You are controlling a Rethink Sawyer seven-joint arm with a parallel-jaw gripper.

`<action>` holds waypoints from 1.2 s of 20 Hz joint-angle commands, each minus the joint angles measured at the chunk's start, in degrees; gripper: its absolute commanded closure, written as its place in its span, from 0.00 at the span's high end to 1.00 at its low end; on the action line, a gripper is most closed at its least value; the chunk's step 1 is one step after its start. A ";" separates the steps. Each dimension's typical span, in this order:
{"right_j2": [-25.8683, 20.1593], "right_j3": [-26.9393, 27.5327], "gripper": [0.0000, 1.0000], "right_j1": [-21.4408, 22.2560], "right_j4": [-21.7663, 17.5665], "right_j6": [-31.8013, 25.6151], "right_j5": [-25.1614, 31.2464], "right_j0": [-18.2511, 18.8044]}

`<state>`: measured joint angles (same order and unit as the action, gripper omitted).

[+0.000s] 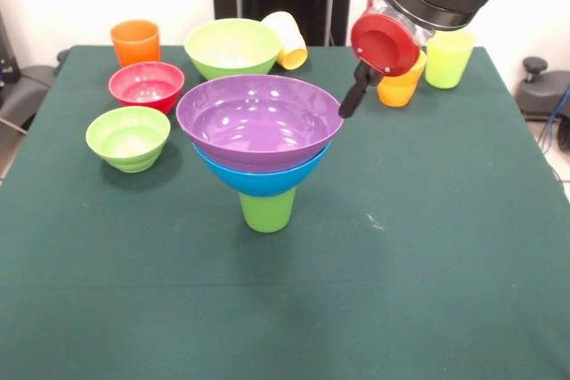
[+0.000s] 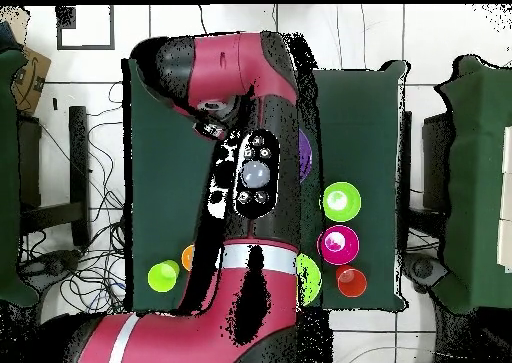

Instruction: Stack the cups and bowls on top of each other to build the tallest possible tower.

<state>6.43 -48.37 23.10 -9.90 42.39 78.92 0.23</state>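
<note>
Three pieces form the tower (image 1: 258, 153); seven stand loose.

Green tablecloth (image 1: 427, 246) over table; black cables (image 2: 70, 269) on tiled floor.

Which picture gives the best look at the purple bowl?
The front view. There the purple bowl shows whole, sitting in a blue bowl on an upright green cup. From overhead, the robot's arm covers it almost entirely; only a purple sliver peeks out.
</note>
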 commanded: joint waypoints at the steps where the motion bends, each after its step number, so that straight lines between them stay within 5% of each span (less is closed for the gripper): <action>1: -5.11 -5.50 1.00 -1.10 -3.82 -3.55 1.30 -1.87; 14: -5.99 -11.31 1.00 0.45 -3.35 -5.02 -1.79 -1.62; 24: -11.19 -16.47 1.00 0.58 -1.39 -8.12 -5.18 0.53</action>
<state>5.09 -55.67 24.85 -10.25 42.39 78.90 -0.79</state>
